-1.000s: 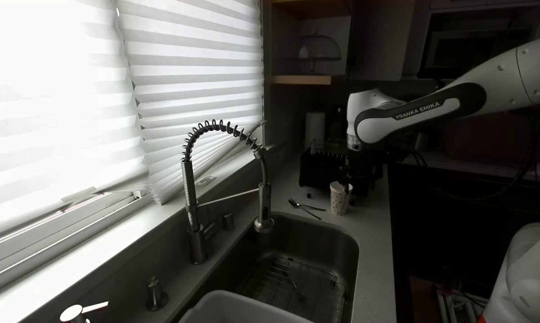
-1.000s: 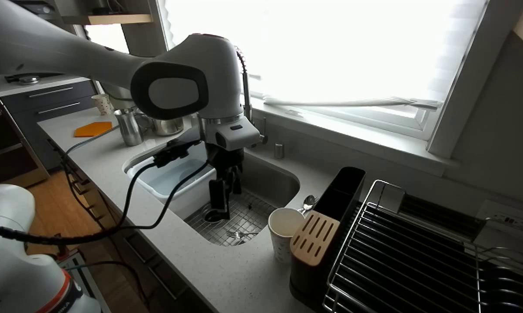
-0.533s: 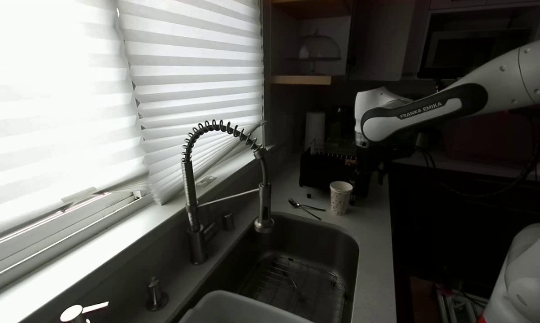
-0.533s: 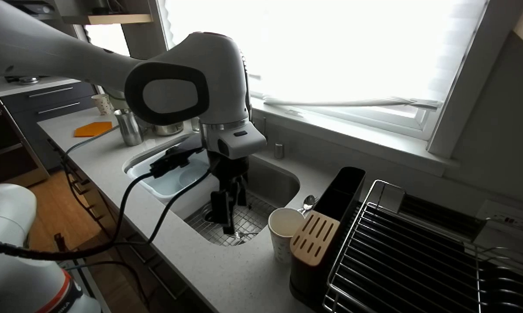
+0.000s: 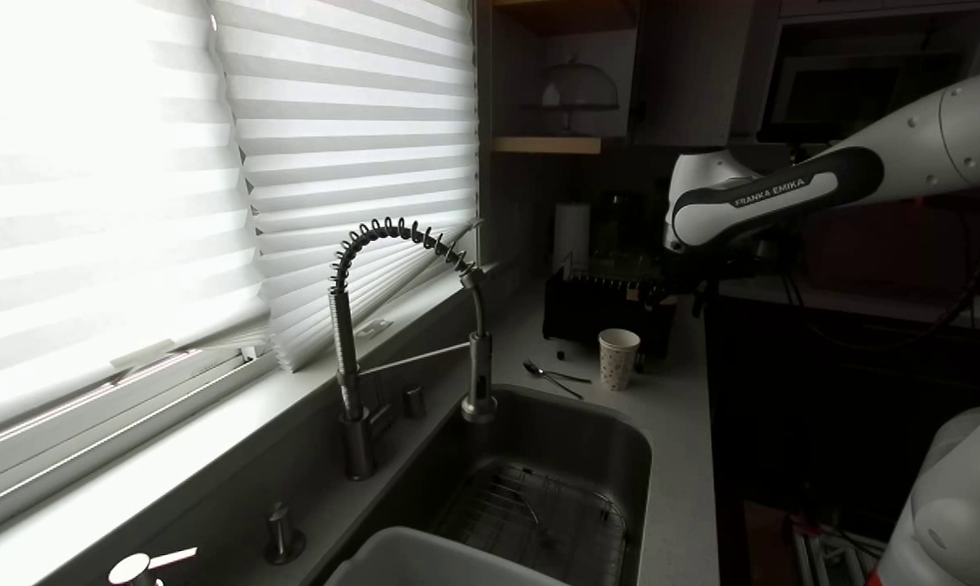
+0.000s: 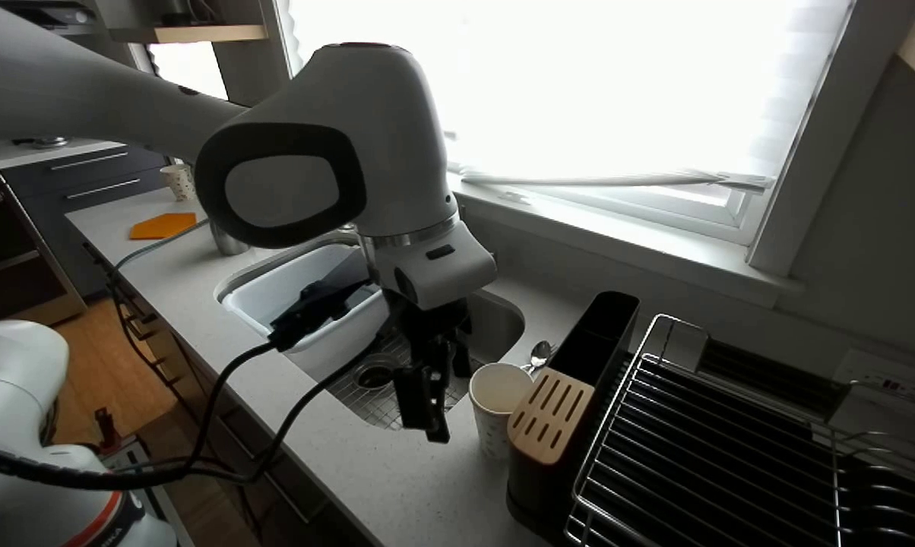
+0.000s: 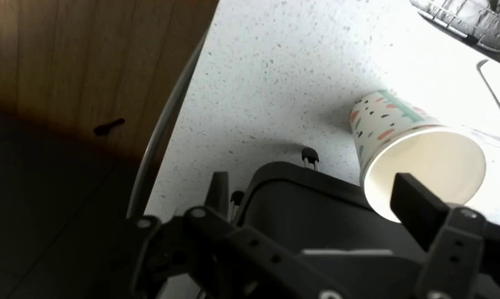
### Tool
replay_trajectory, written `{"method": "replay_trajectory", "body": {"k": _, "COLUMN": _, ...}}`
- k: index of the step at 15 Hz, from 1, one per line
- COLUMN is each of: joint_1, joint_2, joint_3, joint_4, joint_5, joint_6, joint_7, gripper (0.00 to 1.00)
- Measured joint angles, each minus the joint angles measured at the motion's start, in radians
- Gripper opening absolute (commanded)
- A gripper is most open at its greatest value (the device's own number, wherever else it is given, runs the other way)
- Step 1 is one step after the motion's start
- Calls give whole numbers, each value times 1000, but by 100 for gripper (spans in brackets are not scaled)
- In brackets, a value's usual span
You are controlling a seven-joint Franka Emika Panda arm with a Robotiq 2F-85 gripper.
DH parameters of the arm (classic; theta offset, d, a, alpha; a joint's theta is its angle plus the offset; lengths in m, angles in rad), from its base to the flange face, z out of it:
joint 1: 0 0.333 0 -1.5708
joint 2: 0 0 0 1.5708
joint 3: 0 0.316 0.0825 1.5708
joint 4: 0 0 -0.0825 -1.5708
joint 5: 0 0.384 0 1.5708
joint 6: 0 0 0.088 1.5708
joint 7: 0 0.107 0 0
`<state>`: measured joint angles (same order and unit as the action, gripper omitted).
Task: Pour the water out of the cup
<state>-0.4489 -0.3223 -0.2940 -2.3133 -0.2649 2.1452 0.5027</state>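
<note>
In the wrist view, the hand (image 7: 311, 182) gaped, fingers (image 7: 418, 207) well apart. In an exterior view, the patterned cup (image 6: 495, 427) stood upright on the surface (image 6: 427, 486), right of the sink (image 6: 501, 328), left of the black holder (image 6: 579, 357).

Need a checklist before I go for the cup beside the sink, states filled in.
1. Gripper open: ok, seen in the wrist view.
2. Cup upright on the counter: ok.
3. Cup grasped: not ok, gripper not closed on it.
4. Cup clear of wood-topped black holder: cannot tell, they stand close.
5. Water in cup: cannot tell, none discernible.
6. Sink beside cup for pouring: ok.
</note>
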Motion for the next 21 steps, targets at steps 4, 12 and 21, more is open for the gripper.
{"method": "replay_trajectory", "body": {"k": 4, "joint_1": 14, "joint_2": 51, "joint_3": 11, "joint_4": 7, "joint_5": 6, "joint_6": 77, "joint_7": -18, "gripper": 100}}
{"method": "replay_trajectory", "body": {"k": 12, "joint_1": 38, "joint_2": 159, "joint_3": 17, "joint_4": 42, "joint_5": 40, "joint_6": 140, "joint_7": -60, "gripper": 100}}
{"method": "replay_trajectory", "body": {"k": 21, "joint_1": 44, "joint_2": 213, "joint_3": 14, "joint_4": 64, "joint_5": 87, "joint_6": 146, "joint_7": -73, "gripper": 46}}
